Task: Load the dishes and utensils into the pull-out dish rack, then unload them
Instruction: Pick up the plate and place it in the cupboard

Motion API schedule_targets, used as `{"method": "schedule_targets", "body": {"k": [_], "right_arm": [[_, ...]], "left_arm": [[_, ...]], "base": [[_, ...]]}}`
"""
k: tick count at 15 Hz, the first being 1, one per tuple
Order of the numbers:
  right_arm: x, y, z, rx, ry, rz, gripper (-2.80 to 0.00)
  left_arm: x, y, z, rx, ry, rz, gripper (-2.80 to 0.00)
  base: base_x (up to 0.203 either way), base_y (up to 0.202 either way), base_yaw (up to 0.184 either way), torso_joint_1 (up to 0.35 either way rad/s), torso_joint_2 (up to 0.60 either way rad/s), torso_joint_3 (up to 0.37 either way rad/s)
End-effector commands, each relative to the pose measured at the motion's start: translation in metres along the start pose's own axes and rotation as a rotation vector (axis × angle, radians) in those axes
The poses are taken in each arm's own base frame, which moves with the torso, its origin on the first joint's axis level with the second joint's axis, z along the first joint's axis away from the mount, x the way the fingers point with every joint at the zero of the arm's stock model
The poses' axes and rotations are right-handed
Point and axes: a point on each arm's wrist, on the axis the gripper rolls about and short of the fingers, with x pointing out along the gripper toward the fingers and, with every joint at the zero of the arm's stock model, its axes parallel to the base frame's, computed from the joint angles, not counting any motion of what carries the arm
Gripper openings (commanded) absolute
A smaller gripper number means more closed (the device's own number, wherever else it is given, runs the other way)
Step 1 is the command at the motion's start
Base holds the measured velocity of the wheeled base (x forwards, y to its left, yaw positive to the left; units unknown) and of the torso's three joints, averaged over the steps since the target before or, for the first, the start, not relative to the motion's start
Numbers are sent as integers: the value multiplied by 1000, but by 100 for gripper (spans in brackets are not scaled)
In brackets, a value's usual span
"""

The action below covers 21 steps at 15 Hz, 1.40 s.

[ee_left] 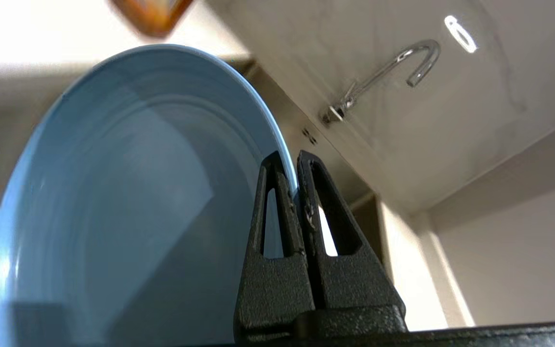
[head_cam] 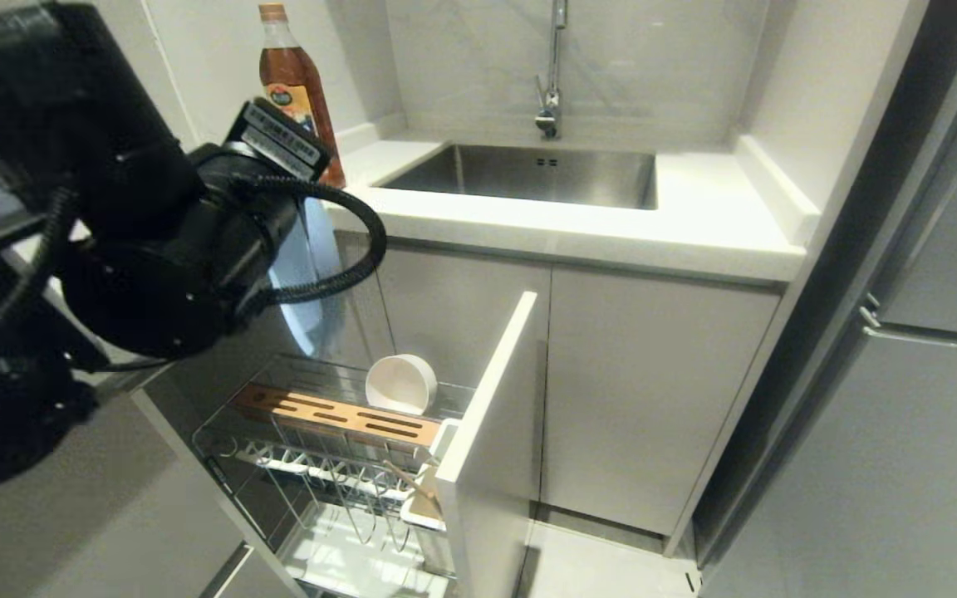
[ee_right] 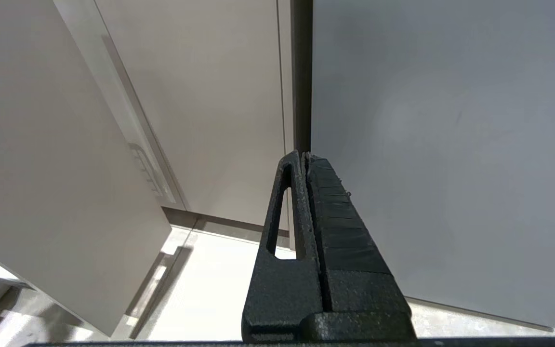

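My left gripper (ee_left: 293,159) is shut on the rim of the light-blue plate (ee_left: 128,202), which it holds tilted on edge in the air. In the head view the left arm's black wrist hides the fingers, and a strip of the plate (head_cam: 316,249) shows behind it, above the pull-out dish rack (head_cam: 312,465). The rack stands pulled out with its white front panel (head_cam: 487,415). The white bowl (head_cam: 399,384) leans on its side behind the wood strip (head_cam: 337,413). Chopsticks (head_cam: 409,484) stand in a white holder at the rack's front corner. My right gripper (ee_right: 304,155) is shut and empty, low by the cabinet fronts.
A brown oil bottle (head_cam: 296,83) stands on the white counter (head_cam: 694,224) left of the steel sink (head_cam: 528,174) and its tap (head_cam: 553,83). A grey fridge (head_cam: 902,415) fills the right side. Closed cabinet doors (head_cam: 653,390) stand right of the rack.
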Motion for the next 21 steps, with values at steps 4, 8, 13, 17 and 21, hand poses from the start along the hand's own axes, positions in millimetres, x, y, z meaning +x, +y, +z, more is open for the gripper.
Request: {"method": "schedule_targets", "body": {"k": [4, 8, 13, 17, 21], "right_arm": [[0, 0, 0, 6, 0, 0, -280], [0, 0, 0, 5, 0, 0, -280], [0, 0, 0, 5, 0, 0, -280], [0, 0, 0, 4, 0, 0, -280], [0, 0, 0, 6, 0, 0, -280]], "left_arm": [[8, 22, -47, -71, 10, 138, -280], [12, 38, -76, -84, -19, 244, -280], [19, 59, -105, -119, -27, 322, -280], [40, 84, -114, -134, -62, 397, -280], [56, 103, -119, -164, -69, 433, -280]], "base": [[0, 0, 0, 0, 0, 0], [0, 0, 0, 0, 0, 0], [0, 0, 0, 0, 0, 0], [0, 0, 0, 0, 0, 0], [0, 0, 0, 0, 0, 0]]}}
